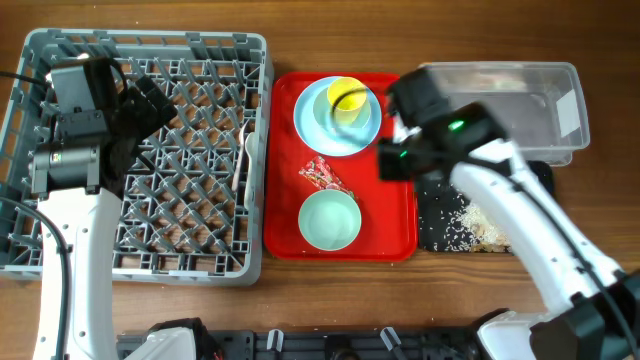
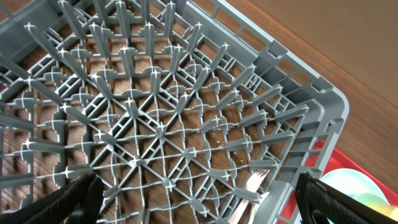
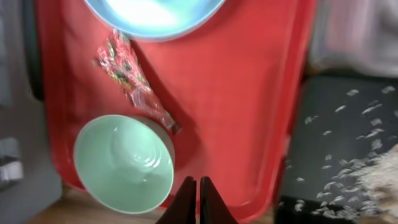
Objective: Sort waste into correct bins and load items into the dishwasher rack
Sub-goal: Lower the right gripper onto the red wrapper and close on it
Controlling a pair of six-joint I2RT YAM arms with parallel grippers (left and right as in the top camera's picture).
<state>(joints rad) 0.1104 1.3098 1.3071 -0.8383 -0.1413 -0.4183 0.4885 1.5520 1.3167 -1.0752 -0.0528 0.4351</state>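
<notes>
1. The right gripper sits at the bottom centre of the right wrist view. Its two fingers are pressed together with nothing between them.
2. The tips hang over the lower edge of the red tray, on bare tray surface.
3. The pale green bowl lies to the lower left of the frame, just beside those closed fingers but not touching them. It stands upright and looks empty.
4. The snack wrapper lies above the bowl towards the upper left, its narrow end reaching the bowl's rim. It is well apart from the fingertips.
5. The light blue plate fills the top of the red tray in the overhead view, with the yellow cup on it.
6. The black tray lies to the right of the red tray, with rice scraps scattered in it. The clear tub sits at the upper right of the overhead frame.
7. The left gripper is spread wide, its dark fingers at the two bottom corners of the left wrist view, holding nothing.
8. It hovers above the dishwasher rack. A metal fork lies in the rack at the bottom centre-right of that view, between the fingers and below them.
</notes>
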